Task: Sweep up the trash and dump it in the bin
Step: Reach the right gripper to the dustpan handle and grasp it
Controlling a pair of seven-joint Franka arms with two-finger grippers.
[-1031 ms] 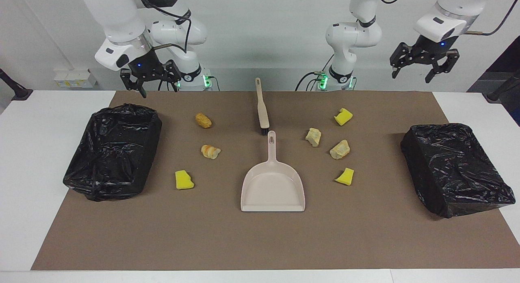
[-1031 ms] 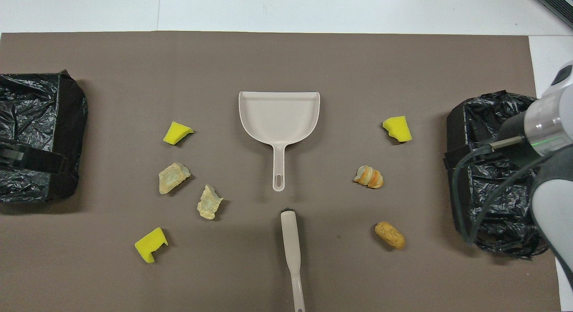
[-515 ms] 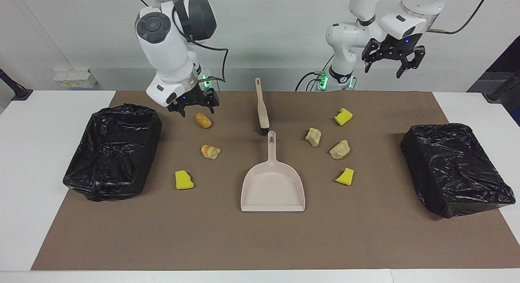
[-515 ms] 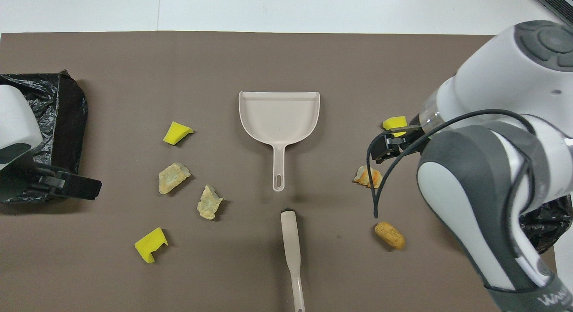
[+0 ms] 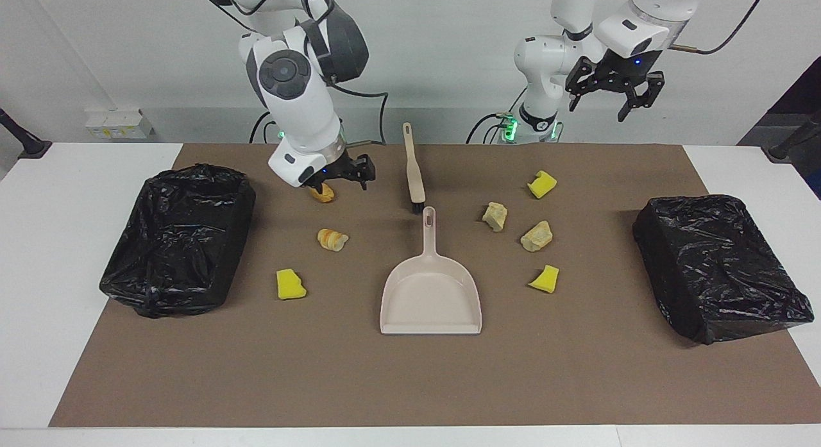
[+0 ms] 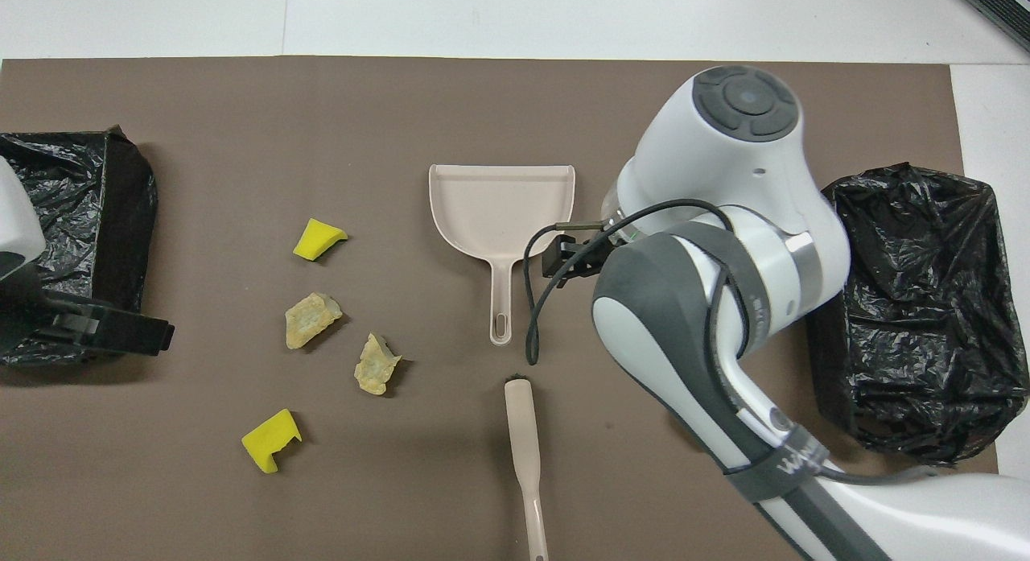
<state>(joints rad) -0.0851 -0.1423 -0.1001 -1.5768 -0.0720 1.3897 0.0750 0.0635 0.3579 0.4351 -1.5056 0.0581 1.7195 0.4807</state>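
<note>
The right hand (image 5: pixel 338 177) is hanging well above the brown mat (image 5: pixel 410 383), and its fingers are standing wide apart, holding nothing. The brown bread roll (image 5: pixel 322 192) is lying under the right forearm, partly covered by it, and the fingers are not touching it. The sliced bread piece (image 5: pixel 333 240) and one yellow sponge chunk (image 5: pixel 290 285) are lying on the mat below this hand, toward the right arm's bin (image 5: pixel 176 242). The hand brush (image 5: pixel 414 171) is lying well below the right hand, toward the middle of the table (image 5: pixel 38 242), and the dustpan (image 5: pixel 431 293) is resting with its handle tip close to the bristles.

The left hand (image 5: pixel 612 91) is waiting high in the air, also wide open and empty. Well below it, two tan crumbly lumps (image 5: pixel 494 216) (image 5: pixel 537 236) and two more yellow sponge chunks (image 5: pixel 542 184) (image 5: pixel 544 279) are lying scattered on the mat. The left arm's bin (image 5: pixel 718 267) is sitting at that end of the table.
</note>
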